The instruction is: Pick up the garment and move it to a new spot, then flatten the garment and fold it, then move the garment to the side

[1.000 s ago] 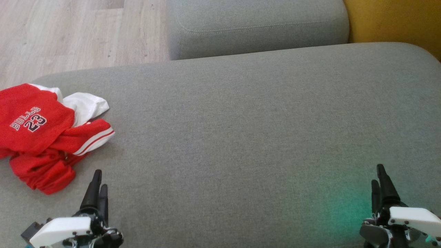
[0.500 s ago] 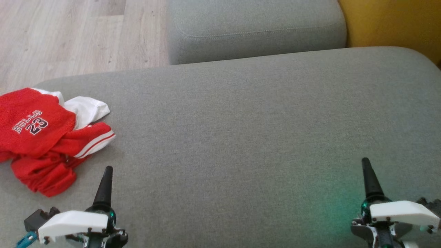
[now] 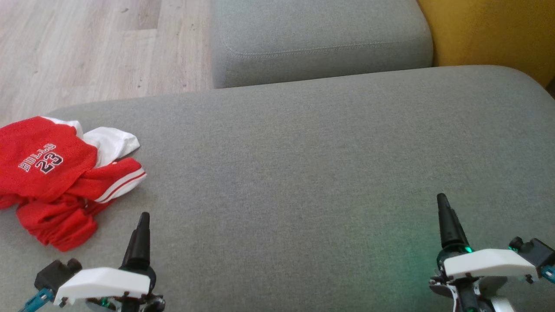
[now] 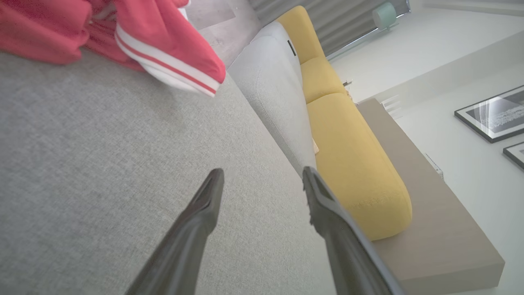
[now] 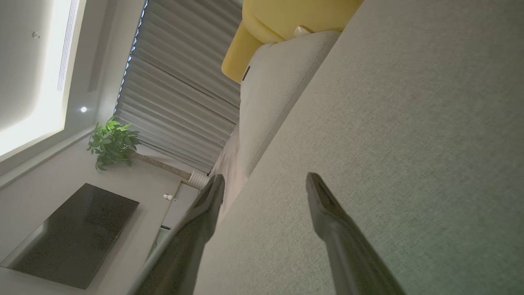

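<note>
The crumpled red garment (image 3: 56,182) sits right at the left end of the grey seat cushion (image 3: 303,151), with the wooden floor (image 3: 86,43) just beyond. I'd guess the main risk is a clumsy reach nudging the heap over the edge instead of catching it. It's also bunched in loose layers, with a white-striped hem (image 4: 168,67) sticking out toward the middle of the cushion. A pinch on one thin fold could lift only part of it and leave the rest dragging or slipping free. The left gripper (image 4: 262,176) has its two dark fingers spread apart, holding nothing. It hovers near the garment, which lies ahead of it and off to its left, not touching. The right gripper (image 5: 264,180), likewise spread and empty, is well apart toward the cushion's other end.
</note>
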### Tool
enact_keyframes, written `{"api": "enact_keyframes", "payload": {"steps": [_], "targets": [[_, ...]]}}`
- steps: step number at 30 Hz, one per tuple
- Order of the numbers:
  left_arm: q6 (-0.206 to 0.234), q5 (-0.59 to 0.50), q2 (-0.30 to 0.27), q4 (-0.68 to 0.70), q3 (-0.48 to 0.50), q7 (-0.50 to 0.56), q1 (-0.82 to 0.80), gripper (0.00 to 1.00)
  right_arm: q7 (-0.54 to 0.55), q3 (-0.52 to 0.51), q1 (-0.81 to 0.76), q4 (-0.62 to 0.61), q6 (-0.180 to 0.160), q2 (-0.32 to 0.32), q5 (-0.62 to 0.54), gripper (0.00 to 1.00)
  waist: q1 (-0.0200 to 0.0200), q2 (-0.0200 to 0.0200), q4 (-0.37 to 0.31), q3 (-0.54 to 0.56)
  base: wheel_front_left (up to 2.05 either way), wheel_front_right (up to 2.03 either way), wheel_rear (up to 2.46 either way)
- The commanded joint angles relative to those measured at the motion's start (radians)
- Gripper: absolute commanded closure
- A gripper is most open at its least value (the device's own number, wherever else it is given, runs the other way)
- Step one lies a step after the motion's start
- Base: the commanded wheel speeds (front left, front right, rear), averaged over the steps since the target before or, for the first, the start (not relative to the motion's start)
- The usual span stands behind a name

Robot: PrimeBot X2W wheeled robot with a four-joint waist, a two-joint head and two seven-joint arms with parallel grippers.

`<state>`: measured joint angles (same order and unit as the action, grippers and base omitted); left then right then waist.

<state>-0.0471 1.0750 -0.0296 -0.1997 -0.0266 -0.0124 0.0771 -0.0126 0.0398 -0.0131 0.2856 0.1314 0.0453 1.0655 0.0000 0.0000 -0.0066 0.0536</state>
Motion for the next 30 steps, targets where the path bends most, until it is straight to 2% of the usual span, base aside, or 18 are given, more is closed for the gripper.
{"api": "enact_keyframes", "payload": {"steps": [1, 30], "targets": [[0.004, -0.034, -0.013, 0.045, 0.001, -0.016, -0.03, 0.0, -0.013, 0.019, 0.021, -0.042, 0.0, 0.017, -0.037, 0.0, 0.0, 0.0, 0.001, 0.001, 0.0, 0.0, 0.0], [0.066, -0.395, -0.017, 0.126, -0.061, -0.098, -0.009, 0.0, -0.096, 0.086, 0.022, -0.073, 0.0, 0.018, -0.393, 0.0, 0.0, 0.0, 0.005, -0.001, 0.0, 0.0, 0.0]]}}
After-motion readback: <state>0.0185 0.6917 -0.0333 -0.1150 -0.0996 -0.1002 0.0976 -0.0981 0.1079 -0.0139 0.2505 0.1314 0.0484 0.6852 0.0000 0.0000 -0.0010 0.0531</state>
